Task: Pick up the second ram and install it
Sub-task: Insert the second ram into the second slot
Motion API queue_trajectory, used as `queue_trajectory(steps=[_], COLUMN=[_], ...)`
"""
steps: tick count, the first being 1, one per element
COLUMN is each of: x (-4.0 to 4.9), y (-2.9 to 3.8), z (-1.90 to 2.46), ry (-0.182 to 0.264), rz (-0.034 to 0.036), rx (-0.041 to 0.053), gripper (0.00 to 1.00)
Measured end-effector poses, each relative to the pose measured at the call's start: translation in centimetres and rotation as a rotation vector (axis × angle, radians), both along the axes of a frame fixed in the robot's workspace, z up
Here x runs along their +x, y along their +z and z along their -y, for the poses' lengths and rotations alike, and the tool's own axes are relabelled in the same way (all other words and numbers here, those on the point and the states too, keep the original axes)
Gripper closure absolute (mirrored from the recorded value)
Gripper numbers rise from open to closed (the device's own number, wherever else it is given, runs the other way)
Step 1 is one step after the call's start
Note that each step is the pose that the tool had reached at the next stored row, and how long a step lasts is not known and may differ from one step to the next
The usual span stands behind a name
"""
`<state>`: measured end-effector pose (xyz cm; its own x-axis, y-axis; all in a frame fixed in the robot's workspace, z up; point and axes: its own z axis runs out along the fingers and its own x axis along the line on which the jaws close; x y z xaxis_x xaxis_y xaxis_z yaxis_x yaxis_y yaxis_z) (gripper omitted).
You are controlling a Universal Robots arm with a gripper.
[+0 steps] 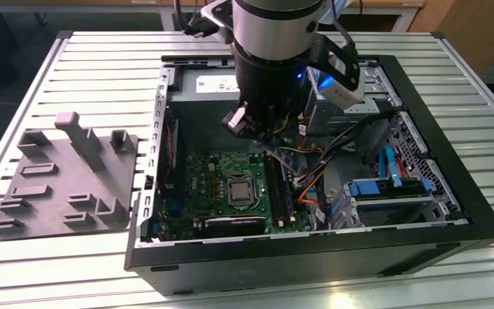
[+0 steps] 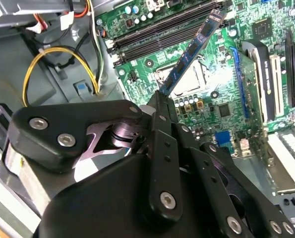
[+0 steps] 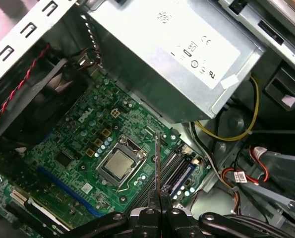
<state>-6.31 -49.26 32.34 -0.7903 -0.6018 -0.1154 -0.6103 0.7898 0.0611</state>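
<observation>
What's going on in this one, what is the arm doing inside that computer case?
The arm is down inside the open computer case, and its gripper has the jaws shut on one end of the second ram. The stick hangs over the green motherboard, close to the long black memory slots beside the processor socket. It does not look seated in a slot yet.

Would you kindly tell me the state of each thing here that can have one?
second ram: held above the motherboard, not seated.
hand: shut on the second ram's end.
computer case: lying open, side panel off.
processor: bare in its socket, no cooler on it.
</observation>
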Motion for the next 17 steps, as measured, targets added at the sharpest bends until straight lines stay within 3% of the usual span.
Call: queue_trajectory(steps=[17], x=[0.0], y=[-0.01], z=[0.0], ry=[-0.175], rz=[0.0], rx=[0.0], gripper=[0.88])
